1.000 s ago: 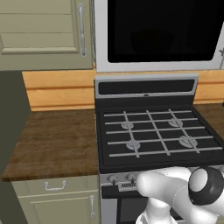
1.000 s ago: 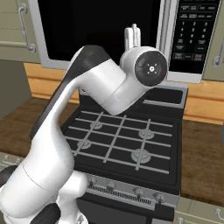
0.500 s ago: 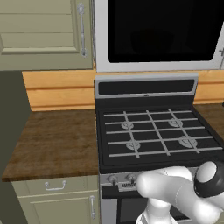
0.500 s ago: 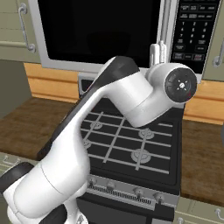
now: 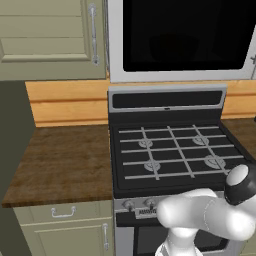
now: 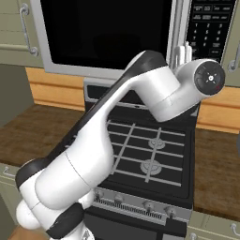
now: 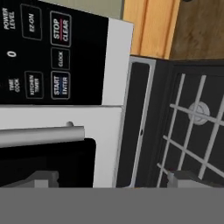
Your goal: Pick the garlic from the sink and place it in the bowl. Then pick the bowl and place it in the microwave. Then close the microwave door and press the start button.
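We find the microwave mounted above the black gas stove, at twelve o'clock in the left base view, and the microwave door lies flat against its front, black window facing us. In the right base view the long bar handle runs upright along the door's right edge, with the black control panel just beside it at about one o'clock. The arm rises from seven o'clock and bends up so that the gripper stands in front of the handle, close to the panel's lower left corner. In the hand view, which is rolled sideways, its fingertips show at the bottom edge, spread wide apart with nothing between them. The handle crosses that view at nine o'clock, and the panel fills the ten o'clock area, where we read a button marked START ENTER and another marked STOP CLEAR. The stove's grates sit at four o'clock there. A brown wooden counter lies to the stove's left, under beige cabinet doors. We cannot make out the bowl behind the dark glass.
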{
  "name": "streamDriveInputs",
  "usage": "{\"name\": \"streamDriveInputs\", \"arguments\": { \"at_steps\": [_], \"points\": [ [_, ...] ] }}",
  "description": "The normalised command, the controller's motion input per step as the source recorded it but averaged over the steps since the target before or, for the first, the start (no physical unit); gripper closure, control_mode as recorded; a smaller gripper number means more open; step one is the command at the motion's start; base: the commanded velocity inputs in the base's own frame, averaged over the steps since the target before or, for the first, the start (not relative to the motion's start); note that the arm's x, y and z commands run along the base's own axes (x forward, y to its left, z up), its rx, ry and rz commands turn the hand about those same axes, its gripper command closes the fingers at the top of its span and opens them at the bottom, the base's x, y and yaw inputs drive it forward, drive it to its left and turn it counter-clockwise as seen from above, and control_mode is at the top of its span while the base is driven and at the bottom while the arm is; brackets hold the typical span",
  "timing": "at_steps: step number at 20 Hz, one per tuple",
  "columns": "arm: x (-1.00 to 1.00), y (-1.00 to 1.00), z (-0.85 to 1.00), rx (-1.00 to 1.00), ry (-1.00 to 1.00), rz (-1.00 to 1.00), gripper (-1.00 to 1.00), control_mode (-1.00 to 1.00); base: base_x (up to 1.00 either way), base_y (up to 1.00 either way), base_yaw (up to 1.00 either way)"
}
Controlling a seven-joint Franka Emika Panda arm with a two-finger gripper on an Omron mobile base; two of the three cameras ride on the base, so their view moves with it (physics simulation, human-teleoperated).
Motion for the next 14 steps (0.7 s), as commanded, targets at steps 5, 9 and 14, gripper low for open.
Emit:
{"name": "streamDriveInputs", "arguments": {
  "at_steps": [5, 9, 14],
  "points": [
    [0.58, -0.05, -0.01, 0.0, 0.02, -0.02, -1.0, -1.0, 0.0, 0.0, 0.0],
    [0.32, -0.35, -0.02, 0.02, 0.01, -0.04, -1.0, -1.0, 0.0, 0.0, 0.0],
    [0.21, -0.39, -0.03, 0.01, 0.01, -0.05, -1.0, -1.0, 0.0, 0.0, 0.0]
  ]
}}
